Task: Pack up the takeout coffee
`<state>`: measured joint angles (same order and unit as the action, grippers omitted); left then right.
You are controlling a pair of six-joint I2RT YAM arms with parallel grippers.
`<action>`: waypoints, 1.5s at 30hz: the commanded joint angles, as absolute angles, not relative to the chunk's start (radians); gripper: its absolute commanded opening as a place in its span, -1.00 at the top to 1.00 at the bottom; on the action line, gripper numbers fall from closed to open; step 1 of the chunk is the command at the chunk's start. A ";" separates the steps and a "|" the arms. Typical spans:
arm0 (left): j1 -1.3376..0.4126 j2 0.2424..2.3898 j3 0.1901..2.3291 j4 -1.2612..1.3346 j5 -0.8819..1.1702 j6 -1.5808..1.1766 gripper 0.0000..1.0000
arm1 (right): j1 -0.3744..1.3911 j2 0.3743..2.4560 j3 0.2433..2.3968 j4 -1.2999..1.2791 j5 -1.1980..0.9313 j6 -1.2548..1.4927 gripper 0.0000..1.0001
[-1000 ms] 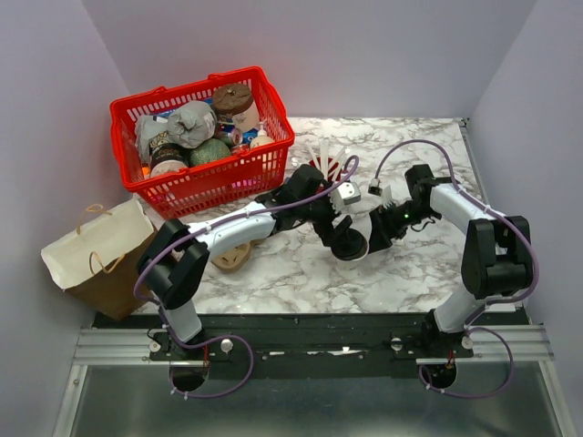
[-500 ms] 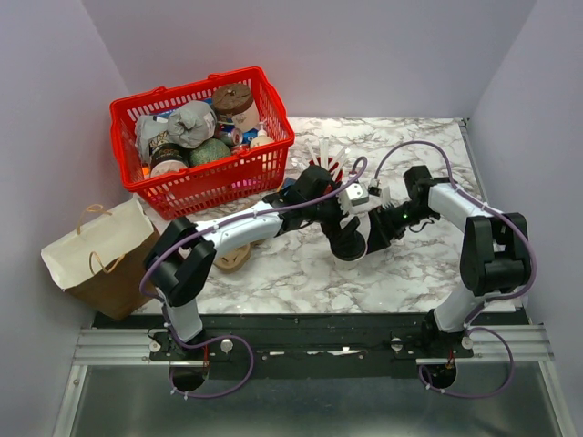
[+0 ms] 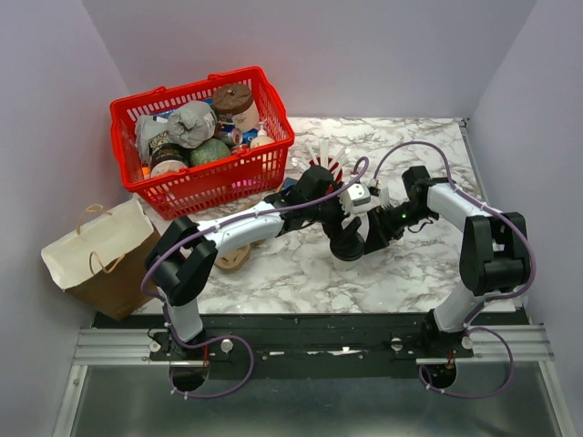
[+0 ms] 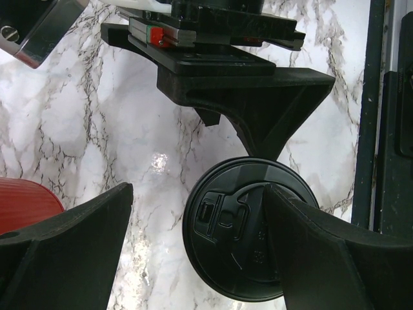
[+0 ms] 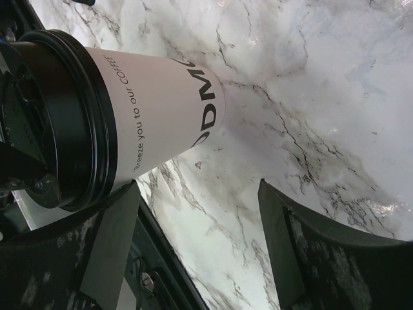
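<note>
The takeout coffee (image 3: 349, 244), a cream-white paper cup with a round black lid, stands upright on the marble table (image 3: 301, 273) near the middle. My left gripper (image 3: 347, 228) hangs open just above it. In the left wrist view the lid (image 4: 232, 226) lies between the fingers, and the right finger (image 4: 329, 258) overlaps its edge. My right gripper (image 3: 376, 234) is open just right of the cup. In the right wrist view the cup (image 5: 155, 110) stands off the tip of one finger (image 5: 106, 252), and only bare marble lies between the jaws.
A red basket (image 3: 264, 173) full of groceries stands at the back left. A brown paper bag (image 3: 100, 255) sits off the table's left edge. A red cup with white cutlery (image 3: 328, 164) is behind the arms, and a round tub (image 3: 230, 258) lies under the left arm.
My left gripper has shifted right and now sits over the cup's lid. The right gripper has barely moved. Both stay open.
</note>
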<state>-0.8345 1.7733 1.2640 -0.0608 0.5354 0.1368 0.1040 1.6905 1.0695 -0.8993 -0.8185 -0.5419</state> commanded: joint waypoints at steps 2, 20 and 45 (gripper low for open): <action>-0.841 1.764 1.255 -0.048 0.545 0.141 -0.80 | 0.107 1.694 1.086 -0.893 -0.825 -0.532 -0.67; -0.792 1.631 1.297 -0.114 0.620 0.177 -0.88 | 0.083 1.540 1.137 -0.951 -0.661 -0.569 -1.00; -0.690 1.606 1.060 0.090 0.683 -0.098 -0.84 | 0.140 1.592 1.210 -1.037 -0.893 -0.417 -0.99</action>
<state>-0.6888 1.5879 1.0672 0.0277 0.6266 -0.0608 0.1268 1.5715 1.2217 -1.0161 -0.8879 -0.4519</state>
